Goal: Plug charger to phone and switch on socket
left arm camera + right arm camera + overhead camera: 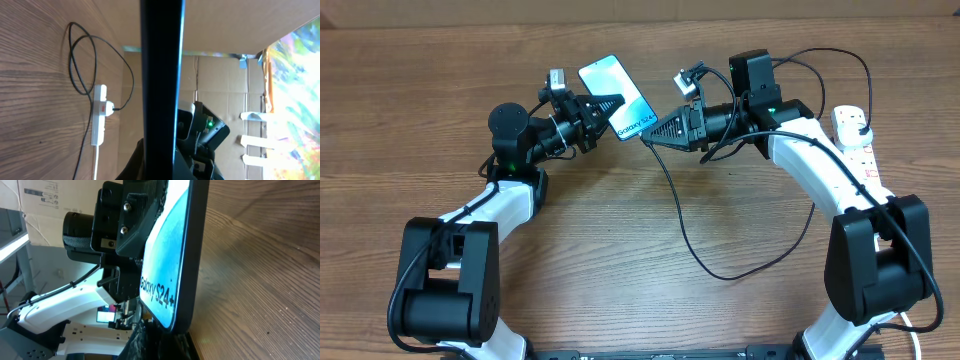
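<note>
My left gripper (603, 106) is shut on the phone (610, 85) and holds it tilted above the table, screen up. In the left wrist view the phone (160, 75) is a dark edge-on bar. My right gripper (655, 133) is at the phone's lower short edge, shut on the connector end of the charger (685, 235); the tip itself is hidden. The right wrist view shows the phone (172, 255) just above my fingers (165, 342). The cable loops over the table to a white plug in the socket (850, 135), which also shows in the left wrist view (100, 120).
The socket's thick white cord (95, 160) runs toward the table's near side. The right arm (820, 160) lies over part of the socket. Cardboard walls (220, 75) stand beyond the table's far edge.
</note>
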